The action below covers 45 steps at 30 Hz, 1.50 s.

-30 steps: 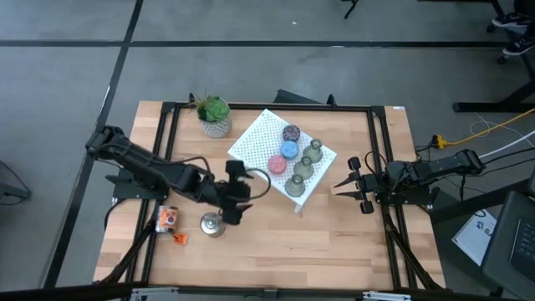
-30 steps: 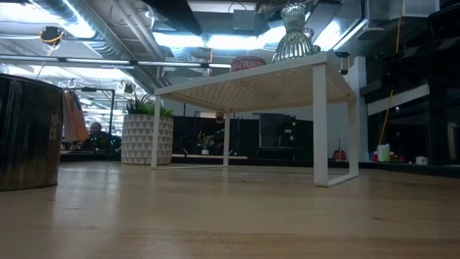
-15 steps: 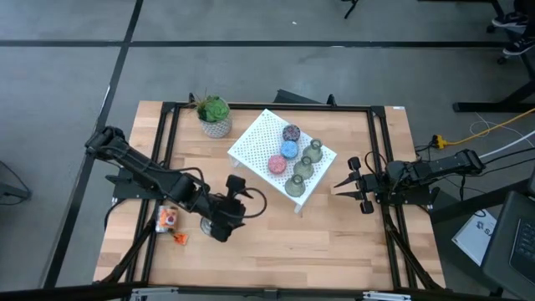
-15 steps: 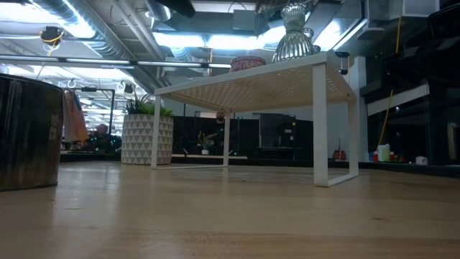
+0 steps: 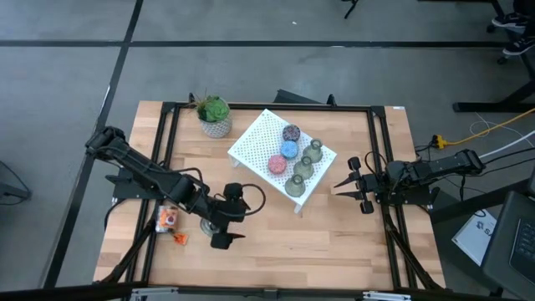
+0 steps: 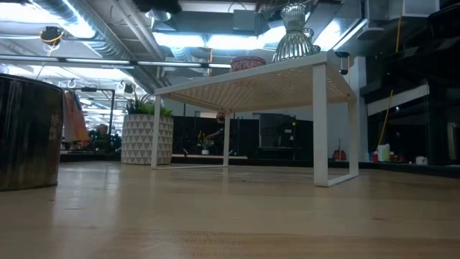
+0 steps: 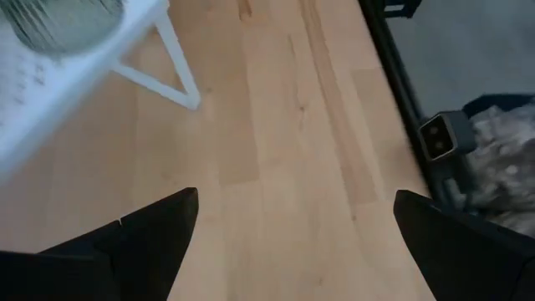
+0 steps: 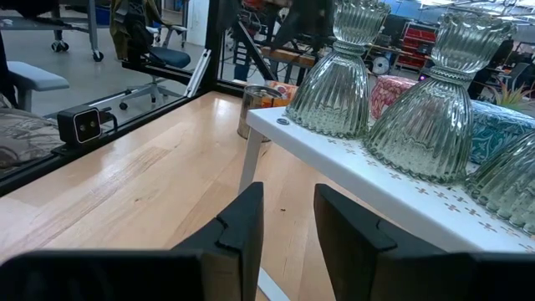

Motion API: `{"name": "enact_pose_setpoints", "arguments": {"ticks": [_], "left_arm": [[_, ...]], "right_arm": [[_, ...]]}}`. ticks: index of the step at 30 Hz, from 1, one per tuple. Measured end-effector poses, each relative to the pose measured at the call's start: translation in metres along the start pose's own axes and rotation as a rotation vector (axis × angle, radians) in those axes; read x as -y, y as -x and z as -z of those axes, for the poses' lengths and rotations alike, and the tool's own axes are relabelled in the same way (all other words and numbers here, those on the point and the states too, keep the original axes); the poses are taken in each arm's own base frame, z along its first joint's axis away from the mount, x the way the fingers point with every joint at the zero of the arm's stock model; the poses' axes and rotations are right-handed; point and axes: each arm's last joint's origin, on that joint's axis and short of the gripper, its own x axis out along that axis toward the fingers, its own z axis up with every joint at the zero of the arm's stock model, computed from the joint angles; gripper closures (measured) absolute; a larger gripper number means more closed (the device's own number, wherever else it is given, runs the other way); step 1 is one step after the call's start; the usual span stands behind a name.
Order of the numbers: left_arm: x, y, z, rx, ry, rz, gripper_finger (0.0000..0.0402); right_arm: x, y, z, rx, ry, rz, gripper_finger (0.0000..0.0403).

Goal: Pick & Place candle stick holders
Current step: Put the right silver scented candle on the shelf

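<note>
Since a second ago the left hand (image 5: 224, 232) has swung away from the white perforated stand (image 5: 255, 142) toward the near edge of the counter (image 5: 334, 242), and it now sits over the shiny silver holder (image 5: 207, 223), covering most of it from above. Its fingers (image 7: 146, 238) are spread wide with only bare wood between them; the left wrist view shows this, plus a stand leg and the blurred base of a green holder (image 7: 63, 21). The left arm is raised, stretched across the counter from its left edge.

On the stand sit three olive-green holders (image 5: 294, 185), a pink one (image 5: 277, 164), a blue one (image 5: 289, 150) and a purple one (image 5: 291, 133). Only the high view shows all six together; the right wrist view shows their ribbed glass from the side. The low view shows a dark cylinder (image 6: 29, 133) at its left edge.

An orange-labelled object (image 5: 167, 219) lies beside the left arm; its writing cannot be read.

The right hand (image 5: 349, 187) waits at the right edge, level, fingers (image 8: 242, 221) close together, holding nothing. A potted plant (image 5: 215, 114) stands at the back.
</note>
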Motion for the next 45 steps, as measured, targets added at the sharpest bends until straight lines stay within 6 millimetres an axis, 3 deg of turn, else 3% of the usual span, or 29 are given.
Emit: {"name": "enact_pose_setpoints", "arguments": {"ticks": [8,17,24,35,45], "left_arm": [[0.008,-0.003,0.022,-0.205,0.039,0.01,0.0003],[0.04,0.008,0.04,-0.314,0.075,0.117,0.0004],[0.055,0.015,0.057,-0.395,0.104,0.076,0.0007],[0.07,-0.021,0.082,-0.552,0.08,-0.048,0.0046],[0.07,-0.03,0.086,-0.55,0.102,-0.12,0.0103]], "right_arm": [[0.0,0.0,0.0,0.0,0.0,0.0,0.029],[0.0,0.0,0.0,0.001,0.0,0.0,0.029],[0.0,0.0,0.0,0.0,0.0,0.0,0.029],[0.0,0.0,0.0,0.0,0.0,0.0,0.029],[0.0,0.0,0.0,0.0,0.0,0.0,0.0291]]}}
